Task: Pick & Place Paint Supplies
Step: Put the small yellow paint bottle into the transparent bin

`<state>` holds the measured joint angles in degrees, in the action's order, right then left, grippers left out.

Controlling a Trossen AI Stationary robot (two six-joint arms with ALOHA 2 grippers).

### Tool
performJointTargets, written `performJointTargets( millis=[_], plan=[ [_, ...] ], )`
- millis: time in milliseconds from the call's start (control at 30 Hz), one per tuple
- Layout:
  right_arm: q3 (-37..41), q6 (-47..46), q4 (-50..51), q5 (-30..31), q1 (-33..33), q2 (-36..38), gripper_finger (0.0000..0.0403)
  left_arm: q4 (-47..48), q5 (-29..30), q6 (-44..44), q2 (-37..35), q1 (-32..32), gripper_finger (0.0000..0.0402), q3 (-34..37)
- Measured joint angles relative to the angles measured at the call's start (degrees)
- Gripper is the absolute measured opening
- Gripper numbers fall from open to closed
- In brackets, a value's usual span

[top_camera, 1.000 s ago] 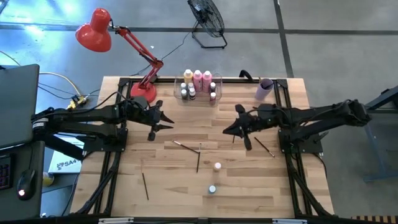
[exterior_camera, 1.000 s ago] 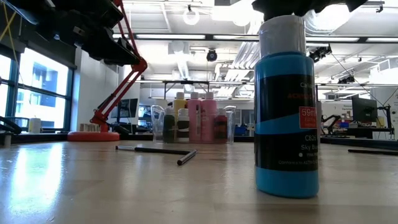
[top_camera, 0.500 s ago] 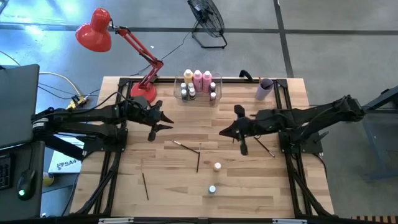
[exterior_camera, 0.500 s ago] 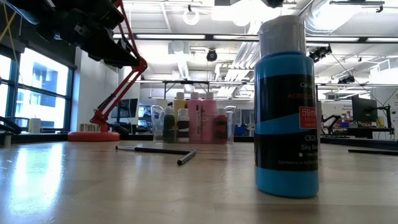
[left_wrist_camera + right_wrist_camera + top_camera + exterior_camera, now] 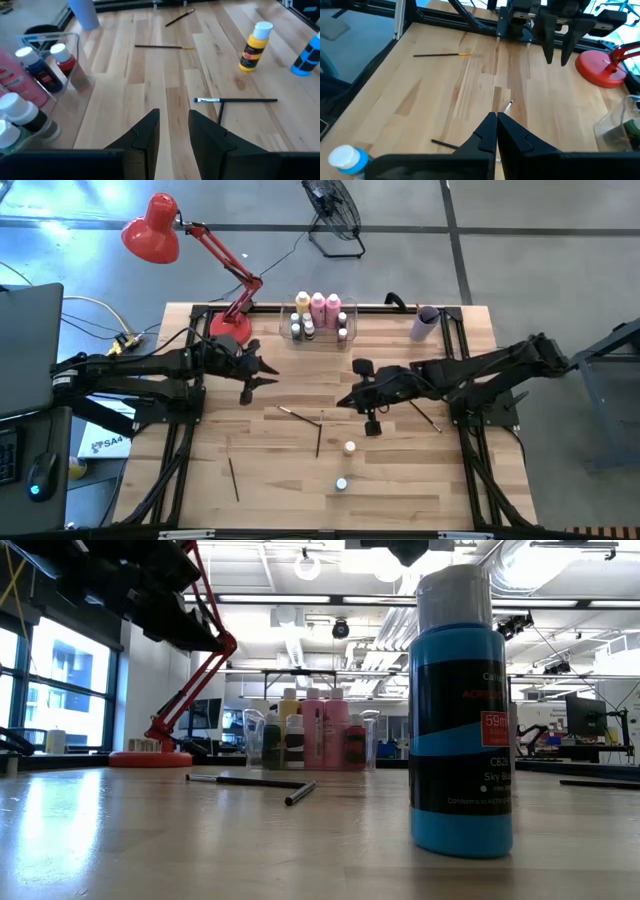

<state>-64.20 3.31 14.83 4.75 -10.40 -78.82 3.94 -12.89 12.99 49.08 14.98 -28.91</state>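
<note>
Overhead, a pale wooden surface [image 5: 200, 480] holds scattered paint supplies, with a clear bin [image 5: 321, 322] at its far edge as the landmark. Inside the bin stand three taller bottles [image 5: 318, 304], pink and yellow-orange, with several tiny white-capped ones, likely already sorted there.

Toward the near edge from the bin, loose items wait: two crossed brushes [image 5: 312, 420] mid-surface, then a yellow bottle [image 5: 349, 448], then a blue bottle [image 5: 341, 484] nearest the front. Another brush [image 5: 233, 478] lies near the front, left of the bin's line, and one more [image 5: 425, 416] lies to the right of the crossed pair, partly under the right arm.

Reaching in from the right, the right hand [image 5: 343, 402] hangs above the surface on the near side of the bin, beside the crossed brushes. Its fingers [image 5: 490, 131] are clenched together on nothing, pointing down at the brushes, probably lining up a pick. Left of the bin, the left hand [image 5: 270, 373] waits, its fingers [image 5: 145, 131] slightly parted and empty, clear of the other arm's path.

A lilac cup [image 5: 425, 322] stands right of the bin, perhaps meant for brushes. A red desk lamp [image 5: 228, 328] sits left of it. Beyond lies grey floor, a fan [image 5: 334, 210] and cables. The table-level view shows a workshop with ceiling lights, windows and monitors.
</note>
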Motion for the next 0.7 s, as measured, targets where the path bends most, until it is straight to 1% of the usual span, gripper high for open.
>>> performJointTargets(
  millis=[333, 533, 700],
  plan=[
    [0.0, -0.7, -1.9, -0.5, 0.5, 0.0, 0.0003, 1.2, 0.0, -0.4, 0.0, 0.0, 0.0102, 0.0],
    [0.0, -0.7, -1.9, -0.4, 0.8, 0.0, 0.0003, 3.9, 0.0, -7.4, 0.0, 0.0, 0.0102, 0.0],
    [0.0, -0.6, -1.9, -0.4, 0.8, 0.0, 0.0003, 5.3, 0.0, -8.9, 0.0, 0.0, 0.0102, 0.0]
  ],
)
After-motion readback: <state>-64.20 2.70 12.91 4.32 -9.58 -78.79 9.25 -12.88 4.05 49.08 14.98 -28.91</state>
